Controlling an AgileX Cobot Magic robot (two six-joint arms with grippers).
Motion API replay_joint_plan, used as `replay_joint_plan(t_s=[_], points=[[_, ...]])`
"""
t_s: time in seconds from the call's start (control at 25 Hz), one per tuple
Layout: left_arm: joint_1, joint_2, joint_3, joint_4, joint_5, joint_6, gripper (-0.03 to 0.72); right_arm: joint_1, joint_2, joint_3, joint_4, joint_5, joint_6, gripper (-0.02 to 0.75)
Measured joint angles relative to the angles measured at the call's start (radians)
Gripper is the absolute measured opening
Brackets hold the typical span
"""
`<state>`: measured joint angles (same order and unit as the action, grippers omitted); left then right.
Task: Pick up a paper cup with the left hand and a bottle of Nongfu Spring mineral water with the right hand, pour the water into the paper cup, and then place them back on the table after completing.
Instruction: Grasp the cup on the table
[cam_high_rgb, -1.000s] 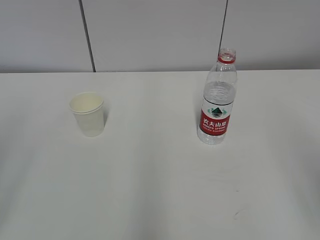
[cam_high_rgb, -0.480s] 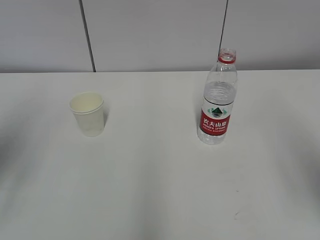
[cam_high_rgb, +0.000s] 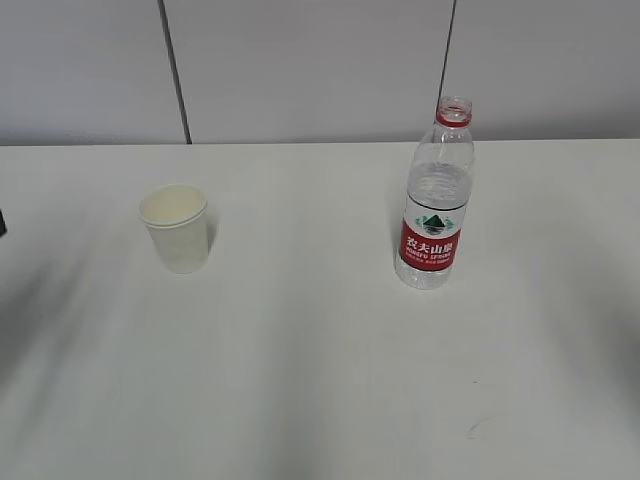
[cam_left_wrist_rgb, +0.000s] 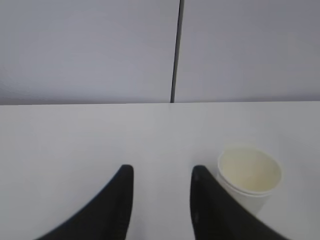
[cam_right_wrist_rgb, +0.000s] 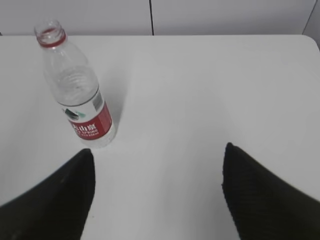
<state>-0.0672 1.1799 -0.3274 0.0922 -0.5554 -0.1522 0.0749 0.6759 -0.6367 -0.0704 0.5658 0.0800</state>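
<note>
White paper cup (cam_high_rgb: 176, 228) left of frame centre, uncapped bottle (cam_high_rgb: 434, 203) upright at right, left hand (cam_left_wrist_rgb: 161, 175) fingers parted narrowly, empty, right hand (cam_right_wrist_rgb: 159, 160) spread wide, empty

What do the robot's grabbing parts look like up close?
Each gripper shows only two matt black jaws. The left gripper has slim, curved, horn-like ones with rounded tips. The right gripper has broader ones with a fine ribbed texture. No cables or markings are visible.

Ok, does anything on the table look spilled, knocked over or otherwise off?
Nothing stands out. The paper cup and the water bottle both stand upright and apart on the dry white table. The bottle has no cap, which suits pouring. Both grippers are open and empty.
</note>
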Motion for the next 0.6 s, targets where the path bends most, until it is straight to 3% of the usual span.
replay_joint_plan(t_s=[0.12, 0.32, 0.6], points=[[0.000, 0.072, 0.058, 0.006, -0.184, 0.000, 0.249, 0.000, 0.011, 0.000, 0.000, -0.052, 0.000, 0.587], [0.000, 0.174, 0.065, 0.032, -0.266, 0.000, 0.249, 0.000, 0.058, 0.004, -0.019, -0.146, 0.000, 0.587], [0.000, 0.302, 0.065, 0.108, -0.430, 0.000, 0.249, 0.000, 0.094, 0.159, -0.034, -0.486, 0.000, 0.587]])
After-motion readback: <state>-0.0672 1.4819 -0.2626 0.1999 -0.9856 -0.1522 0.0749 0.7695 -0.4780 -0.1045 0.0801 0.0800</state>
